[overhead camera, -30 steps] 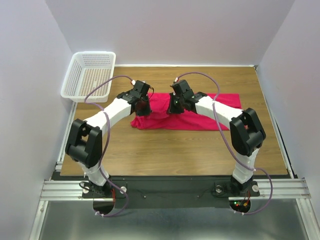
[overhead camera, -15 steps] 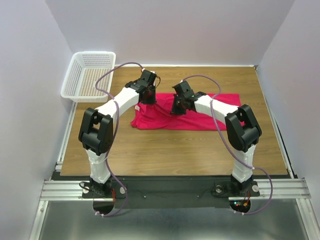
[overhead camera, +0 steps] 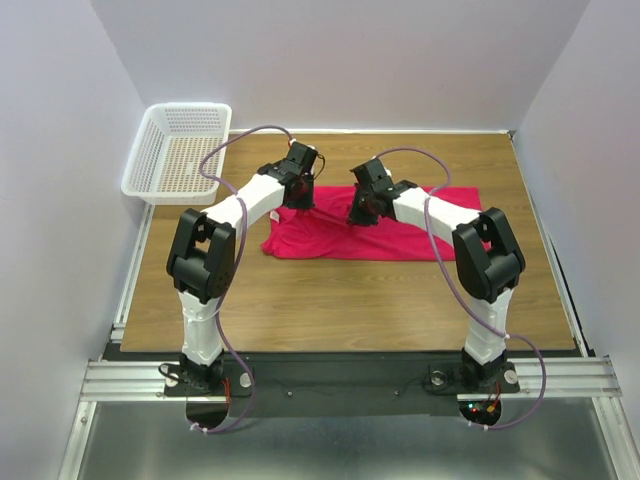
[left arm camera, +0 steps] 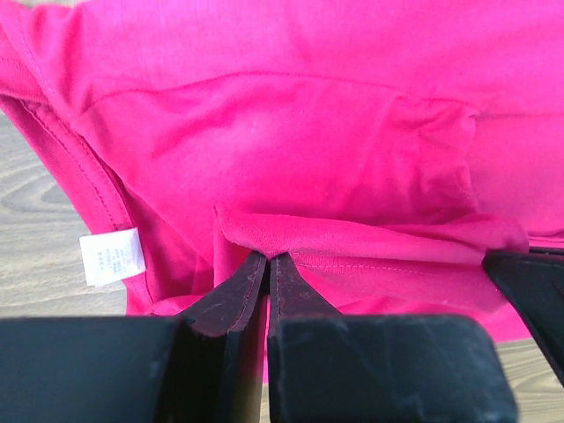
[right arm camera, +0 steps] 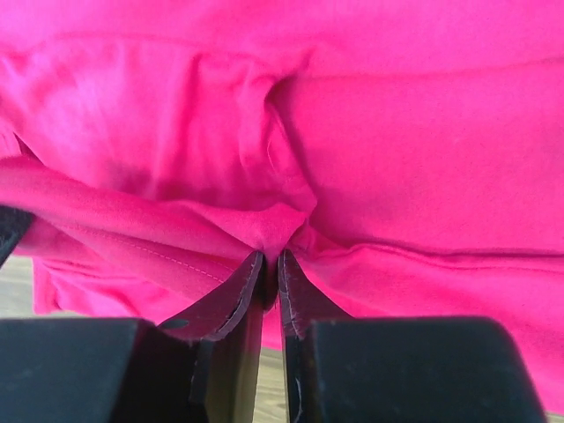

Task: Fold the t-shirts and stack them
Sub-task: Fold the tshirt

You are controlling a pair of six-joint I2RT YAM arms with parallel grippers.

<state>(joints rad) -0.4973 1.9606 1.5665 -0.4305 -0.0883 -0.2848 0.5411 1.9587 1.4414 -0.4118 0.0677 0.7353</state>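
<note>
The t-shirt (overhead camera: 330,238) is lying across the middle and right of the counter (overhead camera: 330,300), spread wide, with its left end rumpled into soft folds. It is looking thin, light and limp, so I am judging that it will sag and slide from wherever it is taken, never holding a shape by itself.

On the left, the left end effector (left arm camera: 269,257) is pinching a stitched fold of the cloth between fingers drawn almost together, just right of the small white label (left arm camera: 112,257) at the neck. To the right, the right end effector (right arm camera: 269,256) is nipping a bunched ridge of the fabric in the same way, with only a slit showing between its fingers. Hems and seams are looking like the best places to grip, since the doubled cloth gives more to bite; two well-spaced holds should be keeping an edge straight.

Around it, a white mesh basket (overhead camera: 137,150) is sitting at the far left corner, well apart from the shirt. Nothing is standing on the cloth except the two arms, which are crowding close together over it, their purple cables (overhead camera: 240,135) arching above.
</note>
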